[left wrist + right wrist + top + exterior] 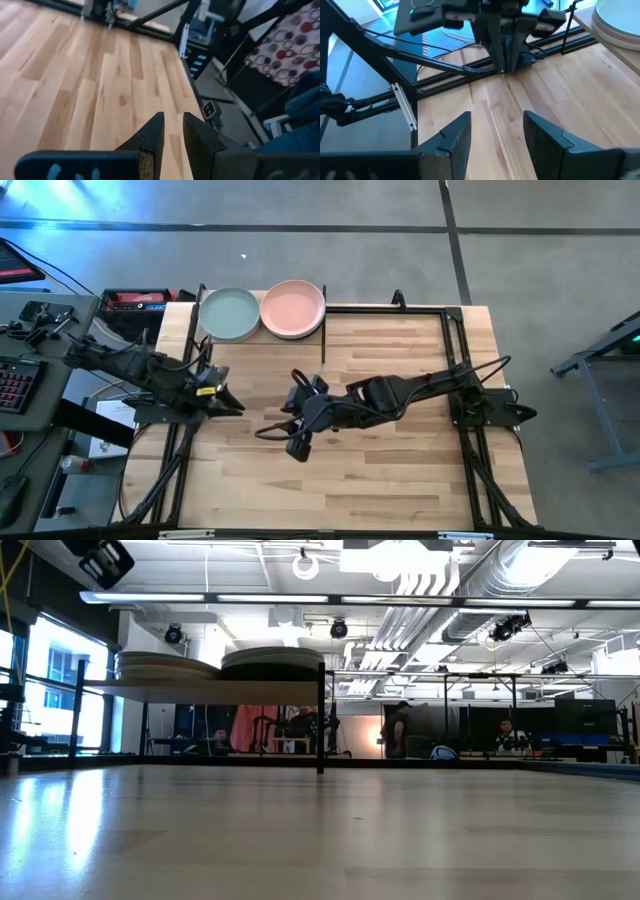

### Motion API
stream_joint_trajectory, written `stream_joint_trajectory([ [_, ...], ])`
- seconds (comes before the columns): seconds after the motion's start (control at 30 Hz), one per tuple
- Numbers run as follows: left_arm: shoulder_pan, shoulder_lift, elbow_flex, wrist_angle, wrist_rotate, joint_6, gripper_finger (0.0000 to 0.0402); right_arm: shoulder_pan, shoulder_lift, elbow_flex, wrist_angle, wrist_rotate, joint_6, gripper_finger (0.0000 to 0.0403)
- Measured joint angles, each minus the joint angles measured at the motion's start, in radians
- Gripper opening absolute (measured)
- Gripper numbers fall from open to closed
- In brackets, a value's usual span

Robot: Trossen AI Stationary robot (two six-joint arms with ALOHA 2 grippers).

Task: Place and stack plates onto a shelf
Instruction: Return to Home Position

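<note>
Shelf: the shelf (220, 690) stands at the left end of the table's far edge. Its pale board sits raised on thin black uprights.
Table: the table (400, 480) is a striped wood top, and its surface is bare in front of the shelf.
Plates, location: two plate stacks stand side by side on the shelf board, and their rims meet or nearly meet.
Plates, left stack: it is topped by the grey-green plate (230, 313).
Plates, right stack: it is topped by the pink plate (293, 308).
Plates, count: the low view shows layered rims in both stacks, but the number in each cannot be told.
Left gripper: the left gripper (228, 404) is at the table's left edge, in front of the shelf and well apart from it. It points toward the table's centre.
Left gripper, fingers: they are drawn together to a narrow slit with nothing between them.
Right gripper: the right gripper (298, 448) is near the table's centre, over bare wood. Its arm reaches in from its base at the right edge.
Right gripper, fingers: they are spread apart and empty.
Gripper spacing: the two grippers are near each other but do not touch.
Right wrist view: it shows the left arm ahead, with the rim of a plate stack (620, 20) at the side.
Background: people (398, 730) are in the room beyond the table.
</note>
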Motion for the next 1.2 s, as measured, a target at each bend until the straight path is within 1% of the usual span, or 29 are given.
stream_joint_trajectory([
  [0.1, -0.003, -0.063, -0.09, 0.075, 0.0, 0.003, 0.006, -0.003, 0.0, 0.0, 0.001, 0.0, 0.0, 0.0155],
  [0.2, -0.002, -0.122, -0.167, 0.113, 0.0, 0.003, 0.006, -0.009, 0.0, 0.0, 0.0, 0.0, -0.001, 0.0155],
  [0.33, -0.002, -0.203, -0.237, 0.125, -0.018, 0.002, 0.006, -0.021, 0.0, 0.0, 0.0, 0.0, -0.001, 0.0155],
  [0.53, -0.002, -0.354, -0.292, 0.13, -0.09, 0.032, 0.006, -0.046, 0.0, 0.0, -0.001, -0.001, -0.003, 0.0155],
  [0.63, -0.002, -0.425, -0.31, 0.125, -0.095, 0.047, 0.006, -0.06, 0.0, 0.0, -0.001, -0.01, 0.013, 0.0155],
  [0.8, -0.002, -0.515, -0.339, 0.119, -0.096, 0.105, 0.006, -0.075, 0.0, 0.0, -0.001, -0.027, 0.091, 0.0156],
  [0.97, -0.002, -0.518, -0.358, 0.131, -0.099, 0.149, 0.006, -0.082, 0.0, 0.0, -0.002, -0.052, 0.087, 0.0156],
  [1.07, -0.002, -0.517, -0.392, 0.164, -0.104, 0.16, 0.006, -0.082, 0.0, 0.0, -0.002, -0.054, 0.086, 0.0156],
  [1.2, -0.002, -0.522, -0.455, 0.252, -0.103, 0.16, 0.006, -0.082, 0.0, 0.0, -0.001, -0.056, 0.086, 0.0156],
])
